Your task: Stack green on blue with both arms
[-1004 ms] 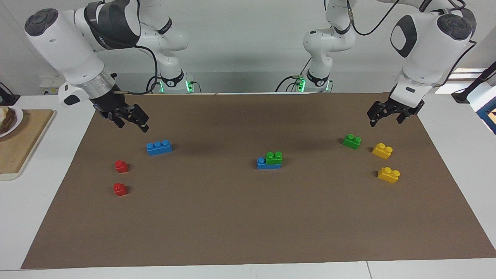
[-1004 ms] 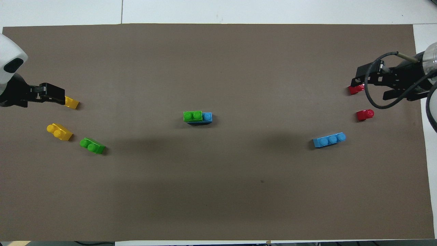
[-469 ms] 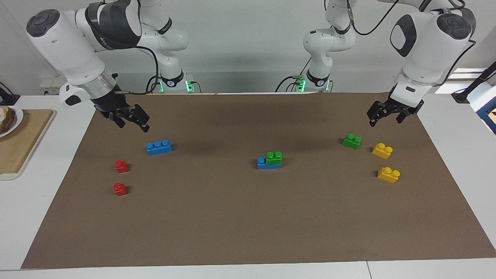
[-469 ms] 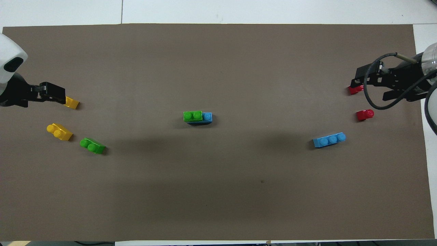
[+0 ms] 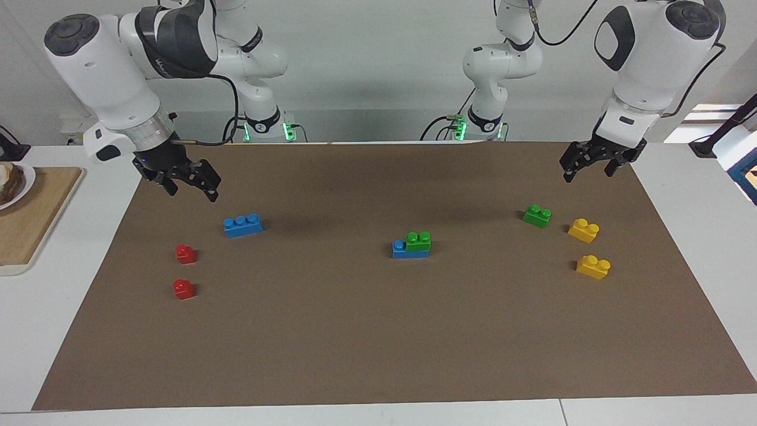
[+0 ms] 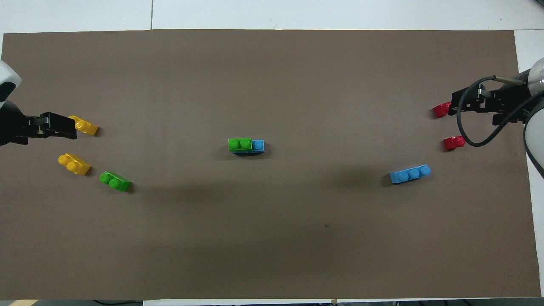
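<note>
Left gripper (image 5: pixel 586 167) hangs in the air over the brown mat (image 5: pixel 378 331) at the left arm's end, wrist pitched down and angled toward the table centre. Fingers apart, nothing between them. In the overhead view it covers part of 1 yellow brick (image 6: pixel 85 126).

Right gripper (image 5: pixel 188 182) hangs over the mat at the right arm's end, forearm sloping down from a high elbow, fingers apart and empty. It sits above the mat farther from the robots than the loose blue brick (image 5: pixel 243 225), not touching it (overhead view shows it overlapping the edge of a red brick (image 6: pixel 442 110), but that is only line of sight).

Stack at mat centre: green brick (image 5: pixel 419 241) sits on the stacked blue brick (image 5: pixel 408 251), pressed onto 2 of its 3 studs. 1 blue stud stays bare at the end toward the right arm. Both long axes run along the table's length, parallel, studs up.

Loose blue brick lies flat, studs up, toward the right arm's end, long axis roughly along the table's length with a slight skew.

Loose green brick (image 5: pixel 537 216) lies flat near the left arm's end, studs up, long axis skewed diagonally. 2 yellow bricks sit close by: 1 just beside it (image 5: pixel 584 230), the other farther from the robots (image 5: pixel 593 266).

2 red single-stud bricks sit near the right arm's end, 1 (image 5: pixel 185 254) nearer the robots than the other (image 5: pixel 183 289), both farther out than the loose blue brick.
</note>
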